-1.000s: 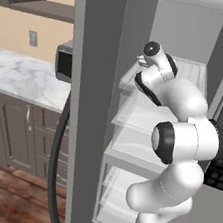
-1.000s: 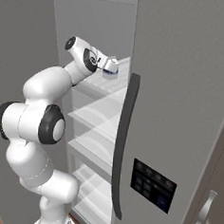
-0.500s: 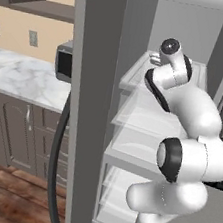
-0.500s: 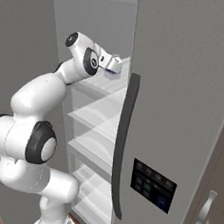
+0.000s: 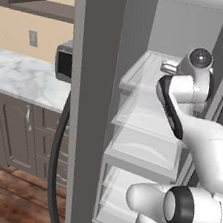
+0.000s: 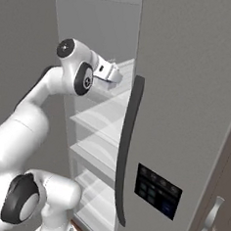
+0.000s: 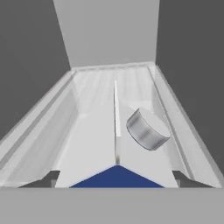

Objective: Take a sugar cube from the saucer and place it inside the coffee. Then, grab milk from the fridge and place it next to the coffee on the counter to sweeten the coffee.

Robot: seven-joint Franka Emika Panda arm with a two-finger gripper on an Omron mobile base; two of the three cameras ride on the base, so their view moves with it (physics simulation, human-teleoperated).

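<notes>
While the white arm (image 5: 191, 130) reaches up into the open fridge (image 5: 150, 104) in the left base view, its hand sits at the top translucent shelf (image 5: 150, 71); the marble tabletop (image 5: 22, 77) lies well apart to the left. Seen from the right base view, the hand (image 6: 107, 72) points into the same shelf level, beside the fridge door with its dark panel (image 6: 158, 189). Along the hand view, the milk (image 7: 117, 148) stands between the two fingers (image 7: 43, 179), its white gable with round cap and blue front filling the gap; whether the fingers pinch it I cannot tell.
</notes>
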